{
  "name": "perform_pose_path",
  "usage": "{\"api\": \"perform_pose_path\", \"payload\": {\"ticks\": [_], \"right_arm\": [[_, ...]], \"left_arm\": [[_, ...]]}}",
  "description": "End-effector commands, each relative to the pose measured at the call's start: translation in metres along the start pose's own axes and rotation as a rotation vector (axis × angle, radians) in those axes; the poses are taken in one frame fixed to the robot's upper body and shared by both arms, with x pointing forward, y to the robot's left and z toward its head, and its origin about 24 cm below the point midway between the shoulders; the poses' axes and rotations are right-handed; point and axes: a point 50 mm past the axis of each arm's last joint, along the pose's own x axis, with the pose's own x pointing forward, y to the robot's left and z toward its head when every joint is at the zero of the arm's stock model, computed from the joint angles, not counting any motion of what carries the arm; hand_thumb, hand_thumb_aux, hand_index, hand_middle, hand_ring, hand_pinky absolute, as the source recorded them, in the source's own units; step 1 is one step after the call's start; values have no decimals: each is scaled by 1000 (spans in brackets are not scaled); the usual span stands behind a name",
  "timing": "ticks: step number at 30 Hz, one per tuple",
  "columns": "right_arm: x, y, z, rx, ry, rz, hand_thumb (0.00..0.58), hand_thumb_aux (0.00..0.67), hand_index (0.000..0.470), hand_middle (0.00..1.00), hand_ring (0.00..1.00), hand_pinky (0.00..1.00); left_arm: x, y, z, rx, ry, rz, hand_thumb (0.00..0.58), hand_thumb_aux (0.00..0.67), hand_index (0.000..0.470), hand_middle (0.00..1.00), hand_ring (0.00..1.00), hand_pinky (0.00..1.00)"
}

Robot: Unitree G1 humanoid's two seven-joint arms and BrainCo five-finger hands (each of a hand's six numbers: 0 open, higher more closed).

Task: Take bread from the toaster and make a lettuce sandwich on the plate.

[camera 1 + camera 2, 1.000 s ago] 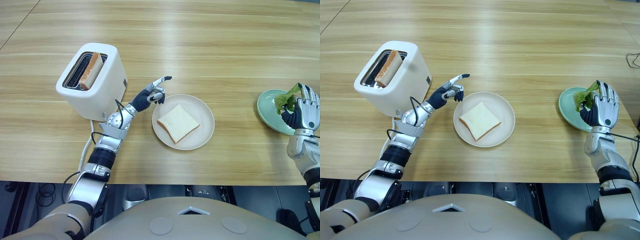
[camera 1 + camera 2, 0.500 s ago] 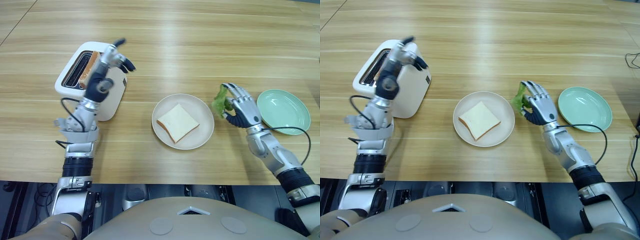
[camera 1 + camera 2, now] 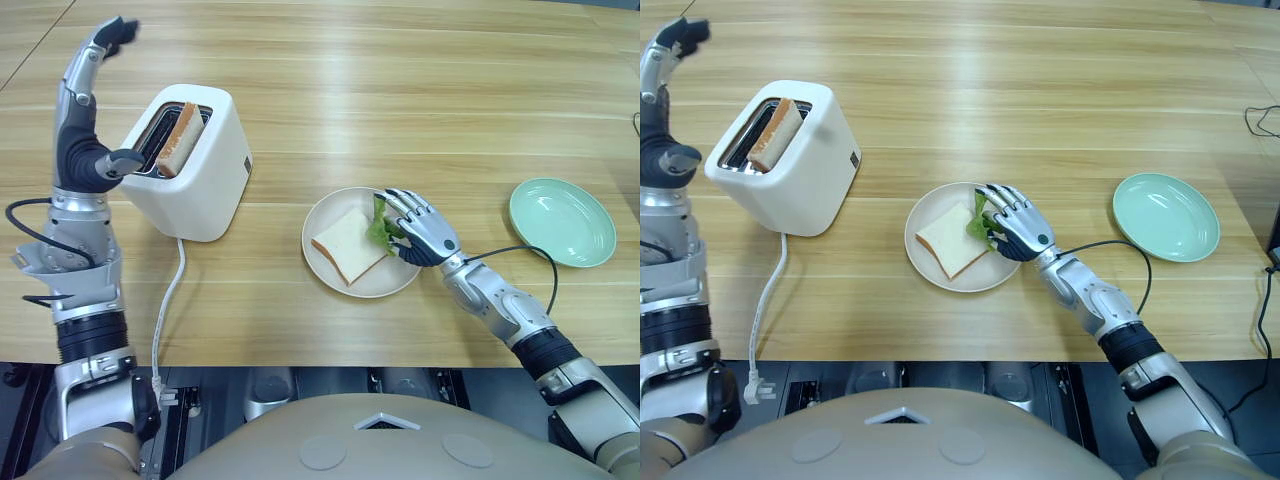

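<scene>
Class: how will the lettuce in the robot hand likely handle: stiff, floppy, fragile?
The lettuce looks thin and crumpled in the right robot hand, so probably floppy and light. Its ruffled edges suggest easy tearing. On the bread slice it will likely lie unevenly.

**Two head-mounted eyes looking down over the bench**

Both views come from a stereo pair on the robot's head. They face forward and steeply down onto the light wooden bench (image 3: 400, 100) from close above its near edge. They share almost the whole scene: the white boxy toaster (image 3: 205, 175) on the left, the round beige plate (image 3: 327, 212) in the middle and the pale green round plate (image 3: 562, 222) on the right. In the right eye view each sits a little further left.
</scene>
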Motion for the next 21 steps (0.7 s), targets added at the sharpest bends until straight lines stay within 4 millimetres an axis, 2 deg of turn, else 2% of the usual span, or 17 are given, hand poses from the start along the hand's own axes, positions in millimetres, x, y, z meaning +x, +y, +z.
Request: {"api": "perform_pose_path", "payload": {"ticks": [1,4,7,8,9,10,11,12,13,14,21], "right_arm": [[3,8,8,-16,-31,39,580,670,460,0,0,0],[3,7,12,-16,-45,29,580,670,460,0,0,0],[3,4,13,-23,-48,13,580,670,460,0,0,0],[3,4,12,-24,-47,7,579,649,446,0,0,0],[3,3,12,-29,-44,3,559,544,373,0,0,0],[2,3,12,-34,-42,2,559,544,373,0,0,0],[1,3,11,-36,-40,2,261,173,119,0,0,0],[1,3,11,-38,-38,2,190,121,83,0,0,0],[0,3,11,-39,-37,1,53,32,22,0,0,0],[0,2,11,-39,-36,0,0,0,0,0,0,0],[-2,0,13,-32,-41,-15,0,0,0,0,0,0]], "left_arm": [[-10,10,-27,121,168,-43,0,0,0,82,82,82],[-21,14,-47,203,301,-95,0,0,0,71,71,71],[-30,8,-55,232,365,-186,0,0,0,59,59,59],[-31,5,-57,241,377,-210,0,0,0,59,59,59],[-33,1,-59,247,392,-234,0,0,0,59,59,59],[-35,-2,-61,252,405,-257,0,0,0,59,59,59],[-36,-5,-63,253,418,-274,0,0,0,47,47,47],[-37,-8,-64,254,429,-285,0,0,0,43,43,43],[-39,-9,-65,255,438,-294,0,0,0,43,43,43],[-40,-11,-66,259,446,-305,0,0,0,39,39,39],[-47,-27,-68,261,477,-419,0,0,0,35,35,35]]}}
